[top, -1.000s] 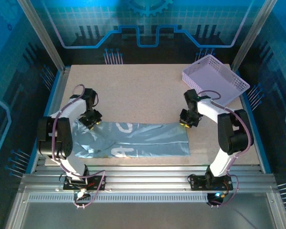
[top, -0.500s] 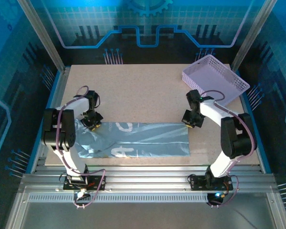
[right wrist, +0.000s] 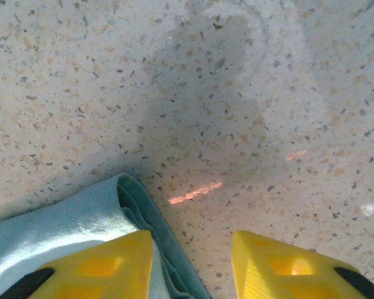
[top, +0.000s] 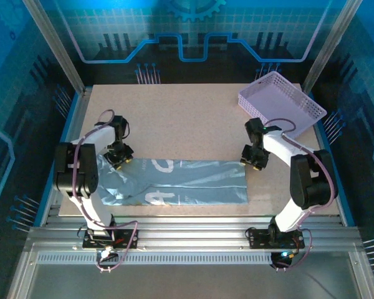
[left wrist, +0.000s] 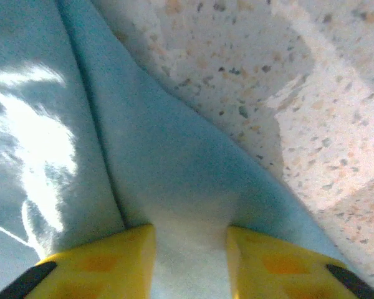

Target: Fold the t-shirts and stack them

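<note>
A pale grey-blue t-shirt with white lettering lies folded into a long band across the near part of the table. My left gripper is down on its far left corner. In the left wrist view it stands open, the t-shirt lying slack between its yellow fingers. My right gripper is at the band's far right corner. It stands open over bare table, and the t-shirt's folded edge lies under its left finger.
A lavender lattice basket sits at the table's far right corner, just behind the right arm. The speckled table stretches bare beyond the shirt. Metal frame posts stand at the far corners.
Both grippers have opened a little further. The right gripper has shifted slightly right, off the shirt's corner. The shirt lies as before.
</note>
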### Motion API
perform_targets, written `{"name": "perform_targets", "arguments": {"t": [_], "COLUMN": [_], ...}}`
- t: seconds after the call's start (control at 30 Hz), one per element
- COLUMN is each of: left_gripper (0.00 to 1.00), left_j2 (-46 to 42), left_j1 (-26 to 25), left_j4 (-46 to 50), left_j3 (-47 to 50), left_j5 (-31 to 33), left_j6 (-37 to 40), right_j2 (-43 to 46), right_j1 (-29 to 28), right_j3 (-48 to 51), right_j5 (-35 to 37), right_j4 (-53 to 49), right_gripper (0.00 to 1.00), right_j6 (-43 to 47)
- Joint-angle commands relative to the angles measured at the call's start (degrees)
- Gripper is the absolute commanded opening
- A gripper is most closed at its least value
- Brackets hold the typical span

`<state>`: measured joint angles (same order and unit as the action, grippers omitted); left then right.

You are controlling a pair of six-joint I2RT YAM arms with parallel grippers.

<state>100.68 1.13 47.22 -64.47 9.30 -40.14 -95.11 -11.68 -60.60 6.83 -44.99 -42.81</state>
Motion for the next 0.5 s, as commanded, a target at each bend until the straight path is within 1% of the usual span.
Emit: {"name": "perform_targets", "arguments": {"t": [0.0, 0.07, 0.13, 0.2, 0.27, 0.3, 0.37, 0.47], "left_gripper": [0.46, 0.47, 0.47, 0.45, 0.43, 0.43, 0.43, 0.44], "left_j2": [-7.60, -9.87, -11.14, -11.04, -9.45, -8.37, -6.25, -3.26], "left_j1": [1.41, 3.75, 7.28, 11.21, 13.52, 14.22, 15.42, 17.22], "left_j4": [4.01, 4.88, 3.94, 1.09, -0.26, -0.54, -1.73, -3.91], "left_j3": [-2.62, -1.67, 0.07, 1.67, 1.21, 0.57, 0.08, -0.03], "left_j5": [2.82, 2.06, -0.28, -4.41, -7.13, -7.55, -8.74, -11.39], "left_j6": [1.14, 1.62, 2.28, 3.79, 4.81, 5.48, 6.37, 6.73], "right_j2": [3.15, 4.67, 4.58, 1.76, -1.91, -3.82, -7.05, -12.23], "right_j1": [-2.14, -4.39, -8.05, -12.25, -15.60, -16.39, -16.09, -14.29], "right_j3": [-3.22, -3.97, -5.12, -6.54, -7.69, -7.64, -6.87, -8.50], "right_j5": [3.46, 3.53, 1.71, -2.92, -6.69, -8.53, -11.54, -11.29], "right_j4": [-3.61, -4.05, -3.20, -1.59, -0.82, -0.42, -0.10, -3.51], "right_gripper": [0.49, 0.49, 0.45, 0.44, 0.42, 0.41, 0.41, 0.44], "right_j6": [0.66, 0.20, -0.40, -1.74, -4.07, -5.60, -7.87, -7.56]}}
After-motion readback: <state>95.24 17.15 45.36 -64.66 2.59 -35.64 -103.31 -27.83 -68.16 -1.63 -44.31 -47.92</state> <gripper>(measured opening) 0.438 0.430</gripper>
